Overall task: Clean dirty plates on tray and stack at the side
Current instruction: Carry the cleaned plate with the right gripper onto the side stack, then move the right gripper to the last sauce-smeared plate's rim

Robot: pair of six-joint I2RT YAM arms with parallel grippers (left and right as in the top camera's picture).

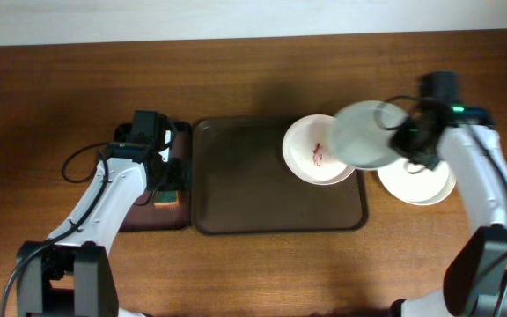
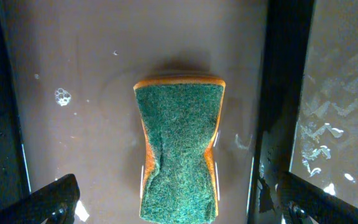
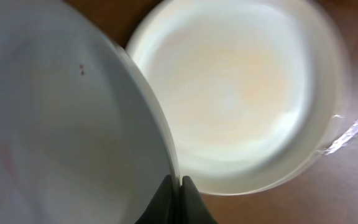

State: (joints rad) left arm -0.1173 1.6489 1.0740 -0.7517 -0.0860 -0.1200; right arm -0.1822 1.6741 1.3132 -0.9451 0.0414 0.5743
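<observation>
Three white plates show in the overhead view. One with a red sauce smear (image 1: 313, 151) sits on the right end of the large dark brown tray (image 1: 236, 185). My right gripper (image 1: 409, 139) is shut on the rim of a wiped plate (image 1: 366, 134) and holds it tilted in the air, over the tray's right edge. A clean plate (image 1: 421, 182) lies on the bare tabletop to the right; it also shows in the right wrist view (image 3: 241, 93), beside the held plate (image 3: 61, 124). My left gripper (image 2: 176, 208) is open above the sponge (image 2: 179, 146).
The green-topped orange sponge (image 1: 167, 195) lies in a smaller dark tray (image 1: 139, 216) left of the large tray. Wet streaks show on the large tray's surface (image 2: 328, 124) in the left wrist view. Cables run along both arms.
</observation>
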